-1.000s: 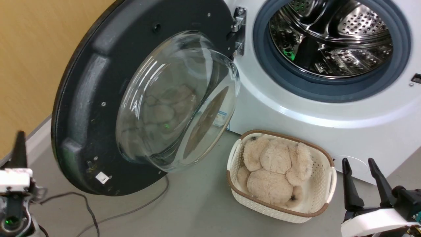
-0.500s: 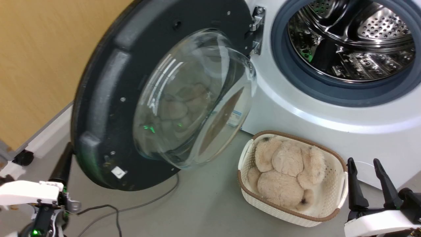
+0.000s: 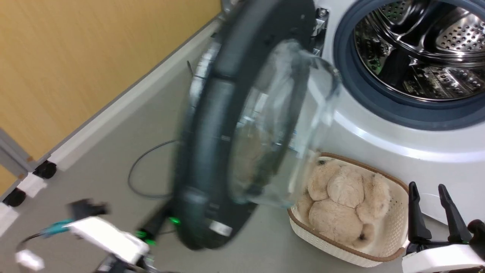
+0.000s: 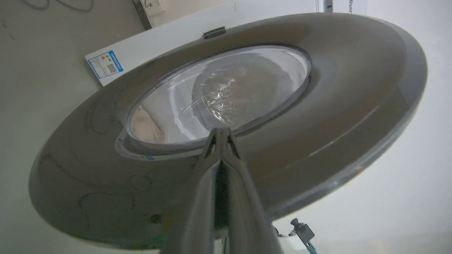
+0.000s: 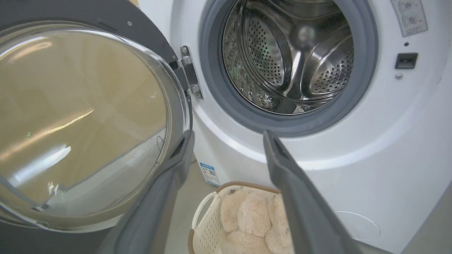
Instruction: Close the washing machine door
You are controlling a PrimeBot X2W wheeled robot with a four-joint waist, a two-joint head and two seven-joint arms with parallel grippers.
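- The washing machine door (image 3: 212,144) had swung from wide open to roughly half shut, its outer face at the tips of my left fingers (image 4: 201,197), which were pressed together; the push was working, I judged.
- Beyond my spread right fingers (image 5: 298,197), the washing machine (image 3: 379,136) stood with its drum (image 3: 416,57) bare.
- Below them, a basket (image 3: 341,250) held a plush toy (image 3: 341,197).

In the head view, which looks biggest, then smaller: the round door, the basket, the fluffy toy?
Largest: washing machine door.
Then: basket.
Smallest: fluffy toy, lying inside the basket.
The door is blurred, yet clearly biggest.
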